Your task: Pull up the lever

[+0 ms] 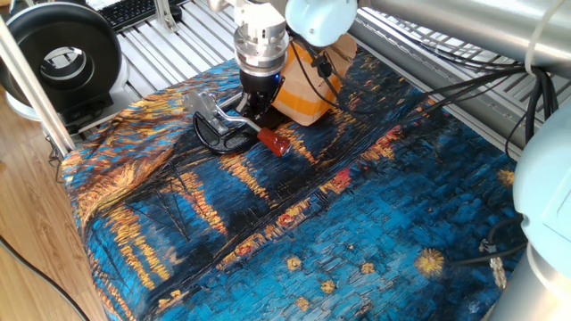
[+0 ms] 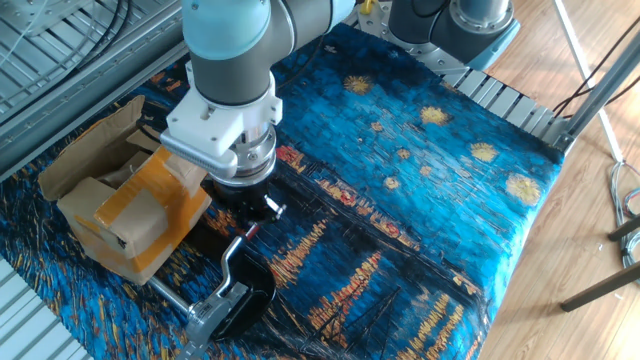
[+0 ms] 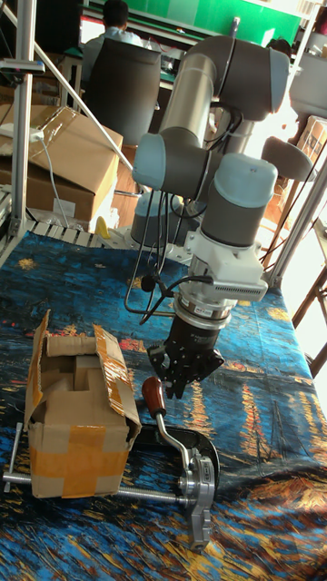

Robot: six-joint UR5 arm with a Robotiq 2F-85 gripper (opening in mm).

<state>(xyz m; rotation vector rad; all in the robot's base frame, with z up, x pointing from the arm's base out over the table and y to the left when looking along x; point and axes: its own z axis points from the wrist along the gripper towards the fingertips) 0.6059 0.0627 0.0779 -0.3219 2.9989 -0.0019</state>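
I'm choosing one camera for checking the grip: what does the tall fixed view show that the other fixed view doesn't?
The tall view shows the lever's red-brown knob in full, beside the tool, and a seated person behind. The other fixed view shows the wooden floor; there the tool hides most of the knob. Both show the taped cardboard box and blue cloth.
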